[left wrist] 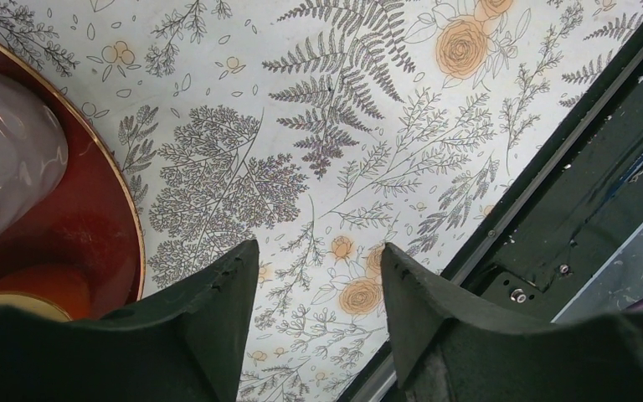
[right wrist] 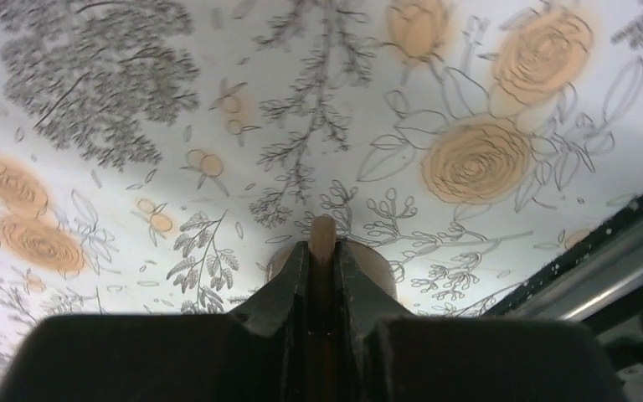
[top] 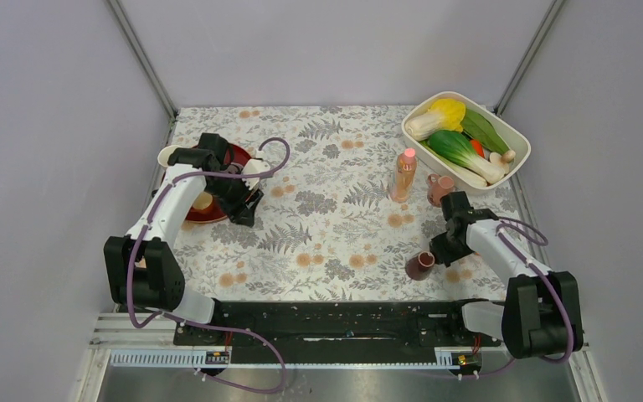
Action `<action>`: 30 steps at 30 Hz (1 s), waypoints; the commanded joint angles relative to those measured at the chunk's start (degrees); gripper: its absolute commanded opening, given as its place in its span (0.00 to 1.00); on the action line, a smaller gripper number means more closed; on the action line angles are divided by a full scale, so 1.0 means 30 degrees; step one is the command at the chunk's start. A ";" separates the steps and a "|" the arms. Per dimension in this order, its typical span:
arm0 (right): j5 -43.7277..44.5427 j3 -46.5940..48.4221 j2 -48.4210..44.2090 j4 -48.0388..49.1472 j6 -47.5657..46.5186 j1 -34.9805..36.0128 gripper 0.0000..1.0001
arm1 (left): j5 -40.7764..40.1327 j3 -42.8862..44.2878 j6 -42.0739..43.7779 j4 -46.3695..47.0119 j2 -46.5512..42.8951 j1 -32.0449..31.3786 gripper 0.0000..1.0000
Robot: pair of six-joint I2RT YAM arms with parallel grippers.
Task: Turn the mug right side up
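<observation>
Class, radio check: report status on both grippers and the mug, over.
Left gripper open, empty, beside red plate. Right gripper shut on handle of the mug. It sits on tablecloth; bottle stands apart.

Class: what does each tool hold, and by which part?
Right tool clamps the mug by its handle; left tool holds nothing.

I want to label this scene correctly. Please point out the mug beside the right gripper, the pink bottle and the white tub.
mug (top: 419,266): top view, on its side wall.
pink bottle (top: 403,176): top view, middle of its body.
white tub (top: 502,122): top view, on its far right rim.
</observation>
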 commanded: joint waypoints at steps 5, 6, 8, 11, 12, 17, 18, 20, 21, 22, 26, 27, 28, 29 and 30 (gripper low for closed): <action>0.0442 0.3070 -0.3972 0.2826 -0.7179 0.3736 0.00 | 0.3032 0.4184 -0.1197 -0.3118 -0.0283 -0.0058 0.69; 0.0255 0.3433 -0.4618 0.3297 -0.8012 0.4269 0.00 | 0.3495 0.4870 -0.1169 -0.3736 -0.0334 -0.0064 0.70; -0.0716 0.4107 -0.5752 0.4552 -0.9313 0.5153 0.00 | 0.4661 0.6372 -0.1090 -0.4982 -0.0452 -0.0076 0.73; -0.2681 0.4340 -0.7186 0.7944 -1.0240 0.6460 0.00 | 0.6620 0.8567 -0.1665 -0.6115 -0.0549 -0.0255 0.76; -0.3259 0.4361 -0.7492 0.9272 -1.0369 0.6938 0.00 | 0.7100 0.9304 -0.1978 -0.6334 -0.0576 -0.0430 0.78; -0.4384 0.5029 -0.7625 1.7014 -1.0664 0.9183 0.00 | 1.1116 1.1774 -0.3267 -0.6601 -0.0802 -0.2227 0.83; -0.4611 0.5341 -0.7342 1.8437 -1.0737 0.9490 0.00 | 1.1998 1.1931 -0.3811 -0.6200 -0.0835 -0.2665 0.83; -0.5090 0.5939 -0.6698 2.0898 -1.0816 1.0137 0.00 | 1.2854 1.1925 -0.5879 -0.4393 -0.1047 -0.3568 0.83; -0.5336 0.6231 -0.6358 2.1955 -1.0825 1.0401 0.00 | 1.3017 1.1734 -0.7349 -0.3130 -0.1206 -0.3971 0.83; -0.5535 0.6527 -0.6004 2.2786 -1.0841 1.0617 0.00 | 1.3192 1.1556 -0.8712 -0.1650 -0.1317 -0.4263 0.83; -0.5852 0.8037 -0.4670 2.4070 -1.1075 1.1342 0.00 | 1.4304 1.1541 -1.3905 0.2477 -0.1103 -0.5085 0.82; -0.5929 0.8361 -0.4431 2.4131 -1.1165 1.1470 0.00 | 1.4352 1.1726 -1.4582 0.3134 -0.0997 -0.5296 0.81; -0.6023 0.8661 -0.4076 2.4131 -1.1235 1.1582 0.00 | 1.4406 1.1841 -1.5172 0.3780 -0.0903 -0.5495 0.79; -0.6141 0.8937 -0.3859 2.4099 -1.1291 1.1691 0.00 | 1.4636 1.1958 -1.5985 0.4443 -0.0851 -0.5626 0.78; -0.6193 0.9125 -0.3718 2.4109 -1.1328 1.1760 0.00 | 1.4969 1.2101 -1.6743 0.5174 -0.0830 -0.5679 0.77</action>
